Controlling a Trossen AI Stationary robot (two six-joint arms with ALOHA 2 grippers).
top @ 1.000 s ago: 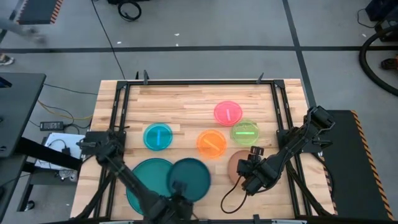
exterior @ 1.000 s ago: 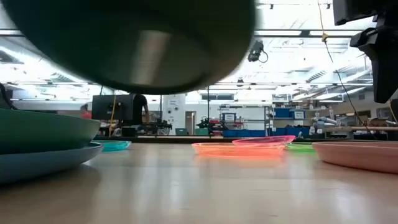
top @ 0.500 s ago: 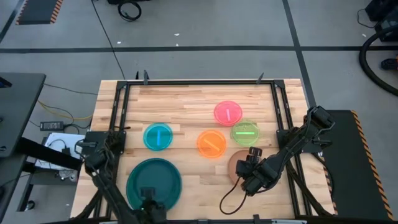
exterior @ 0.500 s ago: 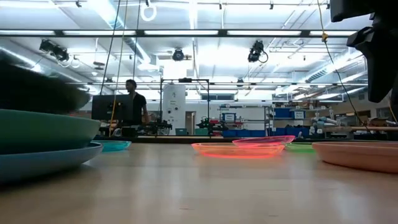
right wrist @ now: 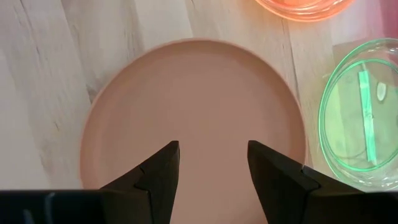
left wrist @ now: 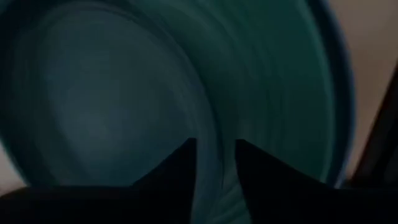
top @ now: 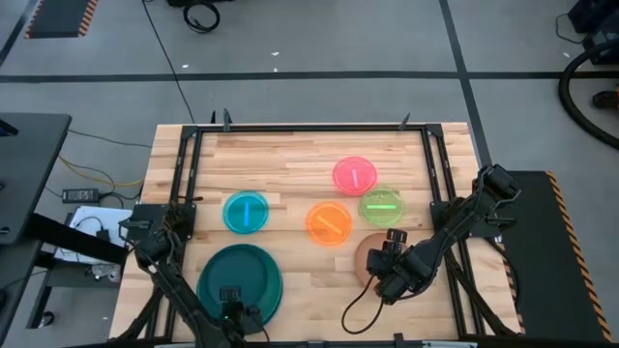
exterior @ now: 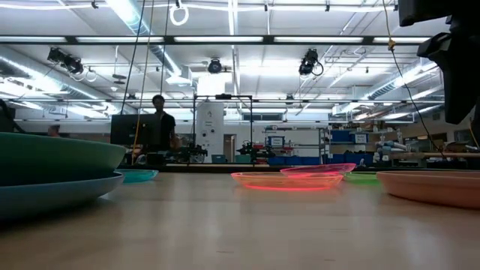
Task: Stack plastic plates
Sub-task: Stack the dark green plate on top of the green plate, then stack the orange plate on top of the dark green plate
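From above, the teal stack sits at the table's seven o'clock with the left gripper at its six o'clock rim, while the right gripper hangs over the brown plate at five o'clock, so the left arm is clearly the nearer one; cyan, orange, green and pink plates lie apart mid-table. At table height the teal plate rests inside the blue. The left wrist shows narrowly parted fingers over dark teal, gripping nothing visible; the right wrist shows fingers spread wide, empty, directly above the brown plate, which is round, flat, without a long axis.
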